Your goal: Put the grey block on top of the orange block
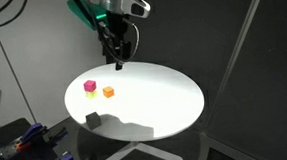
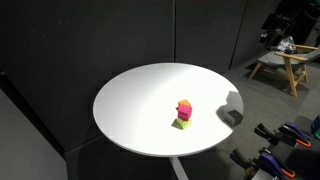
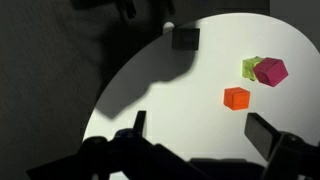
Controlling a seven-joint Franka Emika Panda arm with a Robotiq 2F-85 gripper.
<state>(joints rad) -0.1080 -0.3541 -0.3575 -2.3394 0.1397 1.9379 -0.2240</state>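
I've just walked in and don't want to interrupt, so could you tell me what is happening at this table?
The robot's gripper hangs open above the round white table, holding nothing. The grey block sits alone near the table's edge, and the orange block stands apart from it with nothing on top. Near the orange block, a magenta cube appears to rest on a yellow-green block. The stack is two blocks high.

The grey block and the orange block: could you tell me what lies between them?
Nothing: in the wrist view only bare white table, partly in shadow, separates the grey block from the orange block.
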